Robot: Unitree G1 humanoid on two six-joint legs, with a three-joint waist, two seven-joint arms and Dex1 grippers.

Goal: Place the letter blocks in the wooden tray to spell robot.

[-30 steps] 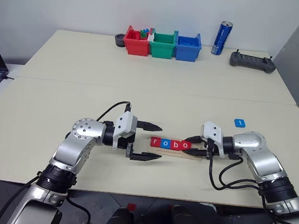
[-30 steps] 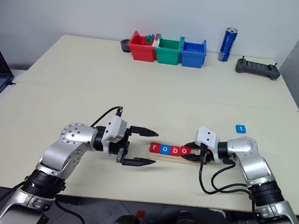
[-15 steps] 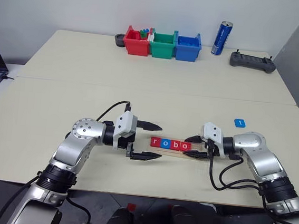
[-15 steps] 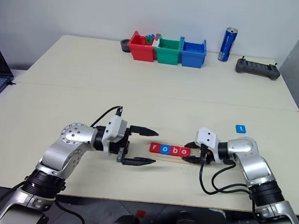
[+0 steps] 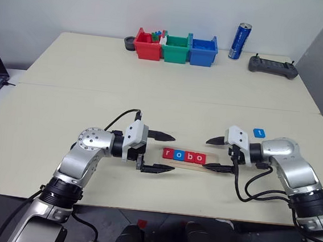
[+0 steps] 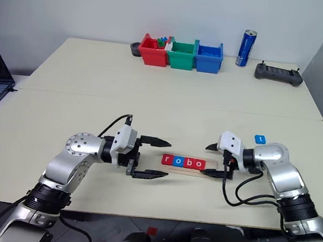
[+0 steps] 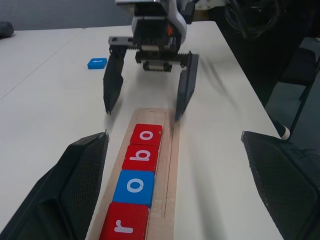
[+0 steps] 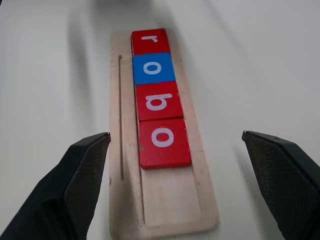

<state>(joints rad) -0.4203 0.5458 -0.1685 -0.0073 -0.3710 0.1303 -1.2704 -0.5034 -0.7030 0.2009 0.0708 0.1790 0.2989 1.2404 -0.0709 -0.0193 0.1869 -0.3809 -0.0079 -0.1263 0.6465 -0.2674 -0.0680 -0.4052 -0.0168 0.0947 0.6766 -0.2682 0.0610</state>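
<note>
Spreading wide, empty: right claw (image 5: 219,155) | wooden tray (image 8: 165,200): r-o-b-o | left claw (image 5: 162,152) apparently wide, empty

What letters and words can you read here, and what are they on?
"r" on the first red block in the wooden tray.
"o" on the blue block next to it.
"b" on the red block after that.
"o" on the last red block in the row.
"t" on the loose blue block lying on the table.
Print on the blue can: too small to read.
</note>
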